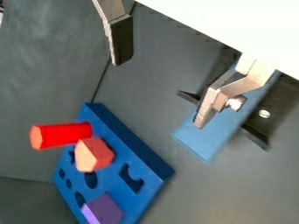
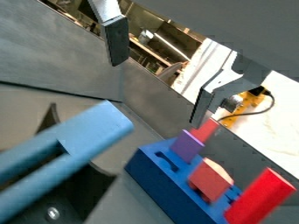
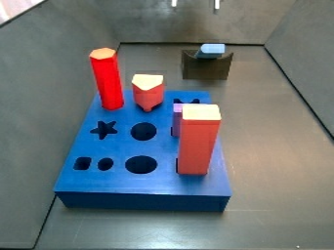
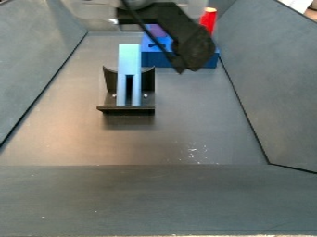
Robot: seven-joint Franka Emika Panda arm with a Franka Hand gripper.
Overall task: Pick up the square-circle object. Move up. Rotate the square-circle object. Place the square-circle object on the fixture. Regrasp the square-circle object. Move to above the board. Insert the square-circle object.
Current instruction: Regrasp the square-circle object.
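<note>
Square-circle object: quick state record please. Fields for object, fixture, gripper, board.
object: square-circle object, blue peg lying across the fixture, not held
fixture: fixture, dark bracket on the floor, apart from the board
gripper: gripper above the floor, fingers apart, nothing between them; one finger and the other show in a wrist view
board: board, blue slab, holds a red column, a big red block and a short red piece; several holes free
</note>
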